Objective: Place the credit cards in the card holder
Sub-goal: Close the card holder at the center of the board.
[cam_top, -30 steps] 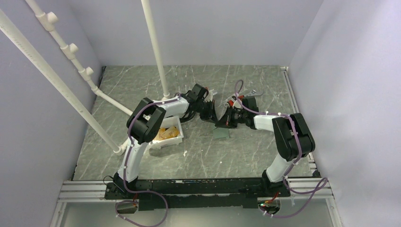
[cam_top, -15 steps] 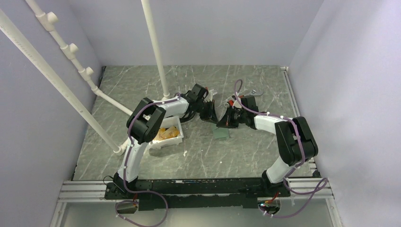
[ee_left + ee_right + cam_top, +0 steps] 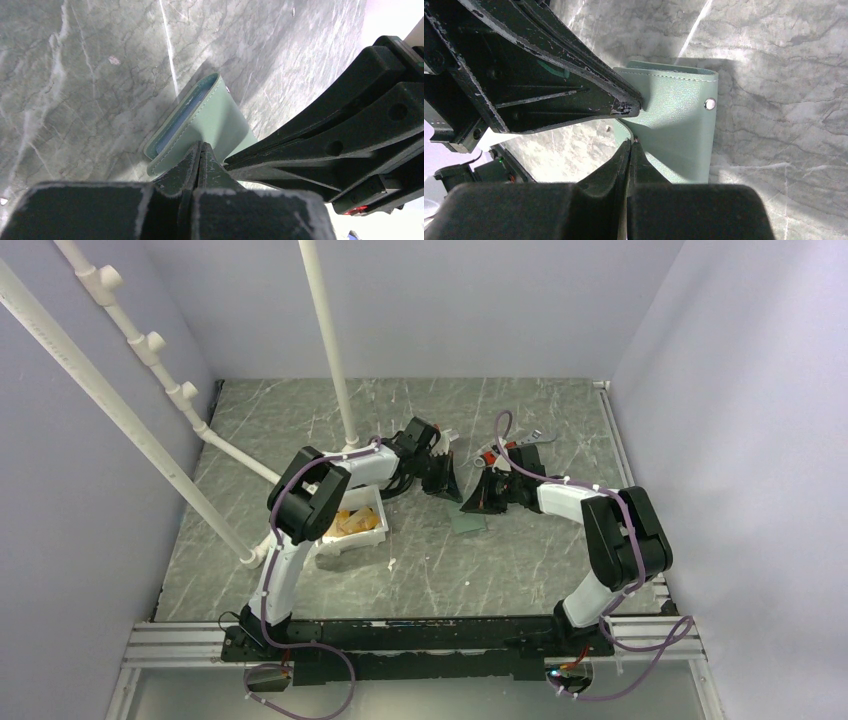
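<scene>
A grey marbled counter (image 3: 300, 420) fills the overhead view. Two white-and-black arms reach from its near edge toward the middle. The left arm (image 3: 350, 468) and right arm (image 3: 600, 510) bend inward so that their claws nearly meet.

The left claw (image 3: 200, 147) has its fingers pressed together with nothing between them. The right claw (image 3: 631, 144) is likewise closed tight, but on the holder's edge.

A white tray (image 3: 378, 532) sits well to the left of the left claw, beside that arm's elbow. It contains the gold-orange cards (image 3: 352, 521).

The holder (image 3: 468, 523), grey-green and folded, lies flat on the counter just below and between the two claw tips. From the left wrist, that claw's tip lines up over the holder's near edge, and a strip of blue lining shows along the holder's open side. From the right wrist, both tips lie over the holder's left edge; whether the left claw's touches it cannot be told.

A small metal snap (image 3: 710, 103) sits near the holder's corner, up and to the right of the right claw.
</scene>
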### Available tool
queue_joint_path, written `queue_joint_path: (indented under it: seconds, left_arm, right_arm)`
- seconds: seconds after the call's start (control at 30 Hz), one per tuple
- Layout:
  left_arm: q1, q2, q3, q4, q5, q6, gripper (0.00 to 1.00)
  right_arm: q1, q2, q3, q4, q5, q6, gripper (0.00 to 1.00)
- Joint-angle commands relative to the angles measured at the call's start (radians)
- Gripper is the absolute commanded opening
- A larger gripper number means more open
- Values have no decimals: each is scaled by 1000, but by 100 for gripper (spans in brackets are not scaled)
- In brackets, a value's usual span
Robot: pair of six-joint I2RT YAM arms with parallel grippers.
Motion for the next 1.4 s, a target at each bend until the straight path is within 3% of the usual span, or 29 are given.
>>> queue_joint_path:
  seconds: [0.0, 0.57, 0.9, 1.13, 1.37]
  left_arm:
    - [12, -28, -19, -59, -55, 41, 0]
    - [13, -36, -23, -59, -51, 45, 0]
    - [15, -46, -31, -63, -55, 52, 0]
    - [16, -49, -44, -56, -46, 52, 0]
    - [17, -75, -37, -32, 23, 56, 3]
  right_arm:
    - [5, -8, 31, -36, 32, -27, 0]
    - [10, 87, 35, -74, 91, -31, 0]
    - [2, 106, 8, -136, 252, 23, 0]
    - [-97, 136, -96, -51, 191, 80, 0]
    - [-105, 132, -103, -31, 198, 73, 0]
